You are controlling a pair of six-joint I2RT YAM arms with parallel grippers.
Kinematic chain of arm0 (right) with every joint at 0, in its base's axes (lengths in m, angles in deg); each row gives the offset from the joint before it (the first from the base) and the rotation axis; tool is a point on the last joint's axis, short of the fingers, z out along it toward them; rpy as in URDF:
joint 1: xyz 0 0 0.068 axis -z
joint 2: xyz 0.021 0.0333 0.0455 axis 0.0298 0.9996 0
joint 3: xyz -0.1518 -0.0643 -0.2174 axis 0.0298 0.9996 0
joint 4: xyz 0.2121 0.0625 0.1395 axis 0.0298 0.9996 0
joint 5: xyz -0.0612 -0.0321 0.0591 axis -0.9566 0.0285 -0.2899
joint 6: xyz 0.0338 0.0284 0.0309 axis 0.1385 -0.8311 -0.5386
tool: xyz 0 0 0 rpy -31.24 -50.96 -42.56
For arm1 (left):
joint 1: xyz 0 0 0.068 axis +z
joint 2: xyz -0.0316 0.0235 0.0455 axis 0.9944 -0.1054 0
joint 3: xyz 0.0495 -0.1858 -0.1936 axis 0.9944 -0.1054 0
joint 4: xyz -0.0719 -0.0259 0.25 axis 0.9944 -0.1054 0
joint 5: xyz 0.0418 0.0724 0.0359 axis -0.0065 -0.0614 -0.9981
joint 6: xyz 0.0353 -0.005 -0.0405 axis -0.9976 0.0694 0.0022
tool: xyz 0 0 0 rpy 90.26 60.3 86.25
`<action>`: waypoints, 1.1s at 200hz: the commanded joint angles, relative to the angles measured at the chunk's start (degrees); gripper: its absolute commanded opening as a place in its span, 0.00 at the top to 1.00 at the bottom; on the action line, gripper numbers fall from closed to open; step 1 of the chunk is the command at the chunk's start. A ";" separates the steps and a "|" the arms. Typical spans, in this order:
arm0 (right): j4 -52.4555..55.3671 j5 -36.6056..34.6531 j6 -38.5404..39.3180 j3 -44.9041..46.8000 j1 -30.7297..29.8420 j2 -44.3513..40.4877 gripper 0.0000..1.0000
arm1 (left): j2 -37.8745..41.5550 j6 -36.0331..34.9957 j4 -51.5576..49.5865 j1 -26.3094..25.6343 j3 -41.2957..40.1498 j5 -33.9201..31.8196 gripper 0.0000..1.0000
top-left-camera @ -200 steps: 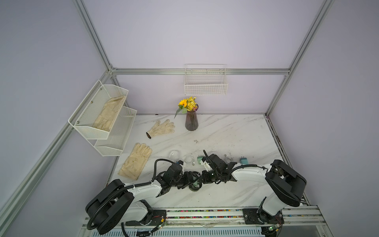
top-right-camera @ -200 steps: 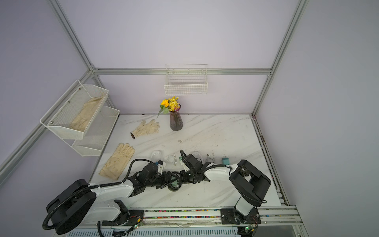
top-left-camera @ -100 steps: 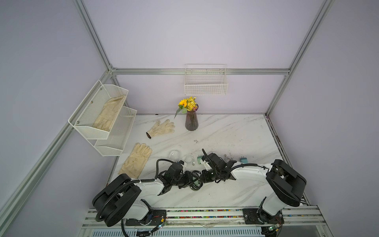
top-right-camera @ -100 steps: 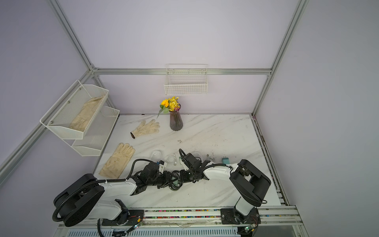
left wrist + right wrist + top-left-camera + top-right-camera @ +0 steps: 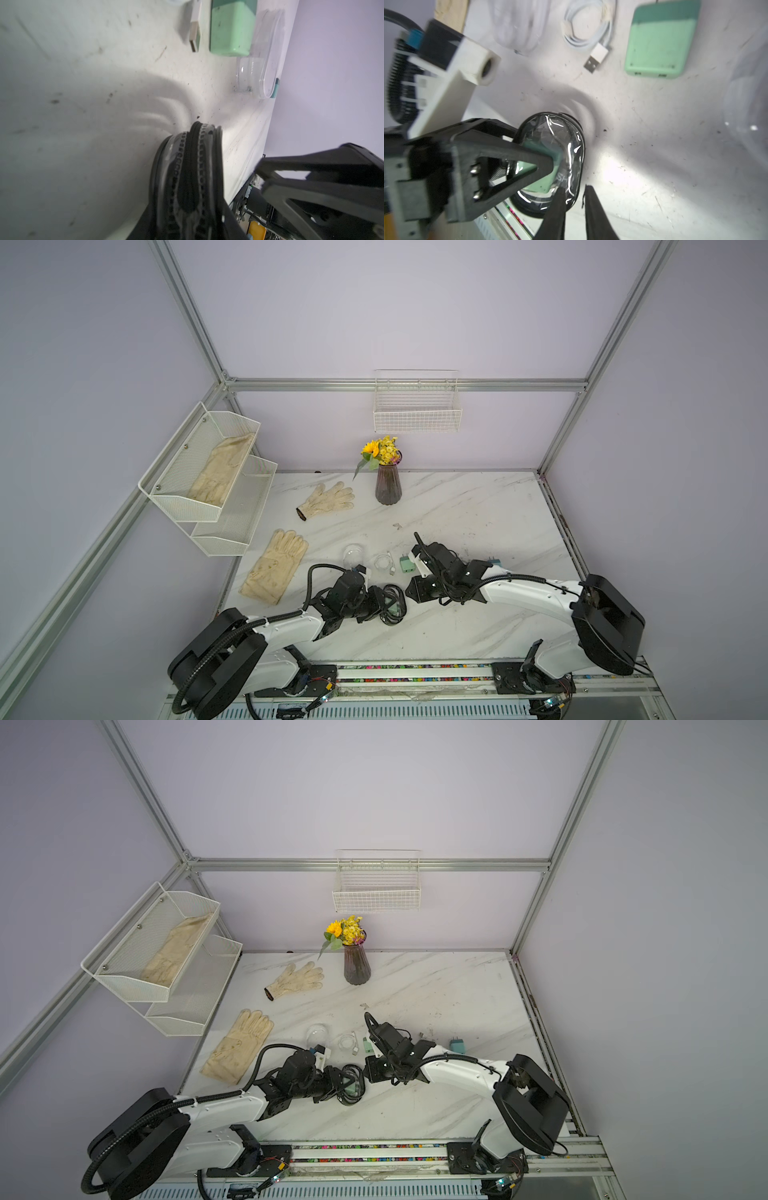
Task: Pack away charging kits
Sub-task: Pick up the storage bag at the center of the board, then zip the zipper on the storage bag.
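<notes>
- The left pincer (image 5: pixel 380 605) is clamped on a clear zip pouch (image 5: pixel 572 145) with a black rim, held on edge at the front centre of the table (image 5: pixel 457 506).
- Inside the pouch we see one green plug (image 5: pixel 548 166) lying against the clear wall.
- The right pincer (image 5: pixel 574 193) stands slightly apart with nothing between the jaws. One finger (image 5: pixel 560 203) overlaps the pouch rim; we cannot tell if it touches.
- Loose on the table just behind the pouch lie a coiled white cable (image 5: pixel 588 27) and, beside it, a second green plug (image 5: pixel 660 41).
- A blue plug (image 5: pixel 456 1045) stands further right, beyond the right arm.
- A clear case (image 5: pixel 353 553) lies left of the cable; we cannot tell its contents.
- A second clear case (image 5: pixel 264 52) lies flat next to the second green plug.
- The mesh shelf (image 5: pixel 183 506) on the left wall has a glove (image 5: pixel 220 472) in its upper tier.
- A wire basket (image 5: pixel 417 423) hangs on the back wall.
- Room: there is bare marble across the back right and along the front edge right of the pouch.
- A tan glove (image 5: pixel 276 568) lies by the left edge.
- The vase (image 5: pixel 387 489) stands at the back edge, well apart from both arms.
</notes>
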 commanded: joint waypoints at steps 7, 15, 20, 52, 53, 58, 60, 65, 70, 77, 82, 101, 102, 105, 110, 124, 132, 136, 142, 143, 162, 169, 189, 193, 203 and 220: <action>1.31 -3.74 -1.58 -0.74 -0.91 -6.97 0.79 | 6.14 5.05 -3.68 0.49 2.29 -9.40 0.74; 1.23 -4.92 -1.85 -0.90 -1.39 -8.52 0.78 | 7.08 6.11 -4.58 0.44 3.67 -12.45 0.74; 1.14 -5.65 -1.99 -1.25 -1.66 -9.34 0.78 | 7.44 6.68 -5.60 0.44 4.80 -14.44 0.74; -0.13 -10.01 -1.91 -4.91 -5.19 -12.69 0.71 | 5.44 7.29 -7.45 0.33 13.84 -20.72 0.74; -0.24 -10.15 -1.82 -5.02 -5.33 -12.78 0.71 | 5.26 7.36 -7.42 0.30 14.11 -20.80 0.74; -0.91 -10.83 -1.75 -5.48 -6.04 -13.10 0.70 | 4.73 7.63 -7.39 0.15 15.46 -21.02 0.74; -1.29 -11.00 -1.74 -5.61 -6.34 -13.21 0.70 | 4.48 7.63 -7.31 0.10 15.95 -21.09 0.74; -2.09 -11.60 -1.73 -5.89 -6.95 -13.51 0.70 | 3.96 7.85 -7.37 -0.03 17.15 -21.25 0.74; -2.88 -12.21 -1.78 -6.08 -7.49 -13.69 0.70 | 3.49 8.00 -7.31 -0.31 18.30 -21.50 0.74; -3.87 -12.74 -2.03 -6.22 -8.10 -13.77 0.69 | 2.96 7.99 -7.21 -0.50 19.72 -21.77 0.74; -4.70 -13.04 -2.23 -6.10 -8.43 -13.71 0.70 | 2.67 8.01 -7.20 -0.63 20.63 -21.88 0.73; -6.48 -14.14 -2.82 -5.40 -9.81 -13.31 0.70 | 2.17 8.15 -7.22 -1.03 23.16 -23.25 0.73; -6.49 -14.33 -2.85 -5.35 -9.89 -13.26 0.70 | 2.17 8.14 -7.22 -1.04 23.25 -23.34 0.73; -6.55 -14.83 -2.94 -5.20 -10.25 -13.17 0.70 | 2.17 8.27 -7.28 -1.04 23.54 -23.58 0.74; -6.66 -15.60 -2.92 -5.22 -10.55 -12.97 0.70 | 2.27 8.31 -7.28 -1.21 23.96 -24.06 0.74; -7.03 -17.81 -2.45 -5.43 -11.59 -12.40 0.70 | 2.19 8.30 -8.07 -1.51 25.42 -25.19 0.74; -6.99 -19.05 -2.35 -5.80 -11.88 -12.13 0.70 | 2.04 8.26 -8.46 -1.66 26.31 -25.59 0.74; -7.18 -19.59 -2.35 -5.89 -11.90 -12.02 0.70 | 2.00 8.25 -8.45 -1.74 26.68 -25.64 0.74; -7.37 -20.16 -2.34 -6.04 -11.90 -11.76 0.69 | 1.85 8.34 -8.61 -1.83 27.17 -25.70 0.74; -7.38 -20.24 -2.35 -6.16 -11.90 -11.65 0.69 | 1.84 8.37 -8.62 -1.84 27.24 -25.66 0.74; -6.97 -21.07 -2.07 -7.30 -11.89 -10.31 0.69 | 1.91 9.48 -8.42 -2.27 27.99 -25.87 0.74; -6.75 -21.27 -2.36 -7.41 -11.90 -9.59 0.68 | 1.92 9.47 -8.41 -2.36 28.29 -25.84 0.74; -8.25 -21.00 -3.52 -6.85 -11.90 -8.45 0.67 | 1.84 9.56 -8.64 -2.51 29.15 -25.58 0.74; -8.50 -21.01 -4.05 -6.78 -11.90 -8.25 0.67 | 1.83 9.55 -8.70 -2.61 29.22 -25.47 0.74; -8.65 -20.88 -5.15 -6.95 -11.90 -7.69 0.67 | 1.83 9.67 -8.92 -2.63 29.57 -25.24 0.74; -8.64 -22.26 -5.27 -7.37 -11.90 -6.95 0.67 | 1.97 9.77 -8.90 -2.77 29.70 -25.09 0.74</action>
